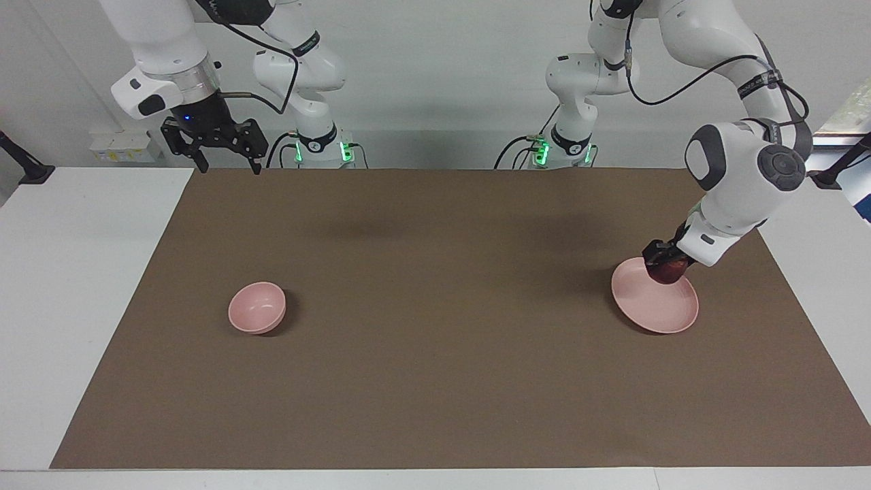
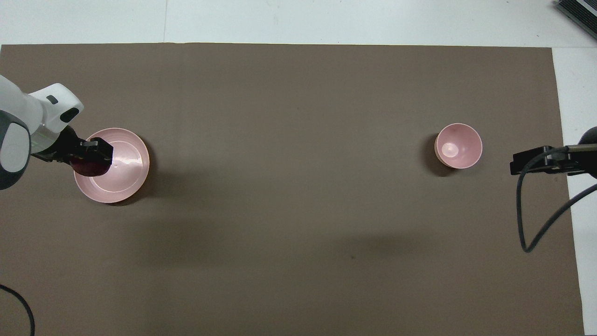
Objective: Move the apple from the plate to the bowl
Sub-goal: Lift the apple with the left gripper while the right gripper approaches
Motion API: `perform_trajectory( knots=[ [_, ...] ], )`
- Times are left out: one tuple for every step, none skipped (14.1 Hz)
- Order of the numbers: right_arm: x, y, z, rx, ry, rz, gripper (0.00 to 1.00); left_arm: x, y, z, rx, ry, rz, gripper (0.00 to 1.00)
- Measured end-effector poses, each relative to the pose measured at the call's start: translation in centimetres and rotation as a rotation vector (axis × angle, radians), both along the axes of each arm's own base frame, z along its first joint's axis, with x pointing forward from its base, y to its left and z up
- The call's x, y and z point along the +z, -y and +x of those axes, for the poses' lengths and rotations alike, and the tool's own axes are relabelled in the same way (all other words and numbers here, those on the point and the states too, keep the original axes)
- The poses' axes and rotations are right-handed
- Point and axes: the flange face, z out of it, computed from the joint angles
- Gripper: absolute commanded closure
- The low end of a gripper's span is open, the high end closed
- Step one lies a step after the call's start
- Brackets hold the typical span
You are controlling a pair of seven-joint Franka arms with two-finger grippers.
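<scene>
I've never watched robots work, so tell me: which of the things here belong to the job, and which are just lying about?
In the job:
apple, in the left gripper
plate, beneath it
bowl, empty

Just there:
brown mat
right gripper, waiting over the mat's edge

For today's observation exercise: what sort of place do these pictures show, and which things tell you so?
Probably a robotics lab. Two white robot arms stand at a table with a brown mat; the left gripper holds an apple above a pink plate, the right gripper waits raised, and a pink bowl sits alone.
</scene>
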Motion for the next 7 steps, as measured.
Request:
perform_trajectory(
  knots=[
    [0.0,0.0,-0.1,0.000,-0.006,0.000,0.00,0.8,0.3,-0.1,0.013,-0.020,-0.032,1.00],
    [-0.1,0.0,-0.2,-0.001,-0.020,0.000,0.00,1.7,0.7,-0.3,0.026,-0.052,-0.069,1.00],
    [-0.2,-0.1,-0.4,-0.001,-0.029,0.007,0.00,2.6,1.0,-0.4,0.043,-0.081,-0.100,1.00],
    [-0.2,-0.4,-0.4,0.000,-0.033,0.041,0.00,3.3,1.4,-0.5,0.078,-0.103,-0.128,1.00],
    [-0.2,-0.9,-0.4,-0.002,-0.034,0.104,0.00,3.7,2.0,-0.6,0.133,-0.120,-0.162,1.00],
    [-0.3,-1.2,-0.4,-0.007,-0.037,0.171,0.00,3.9,2.6,-0.5,0.195,-0.135,-0.199,1.00],
    [-0.4,-1.5,-0.4,-0.012,-0.041,0.232,0.00,3.9,3.3,-0.5,0.255,-0.152,-0.231,1.00]
  ],
)
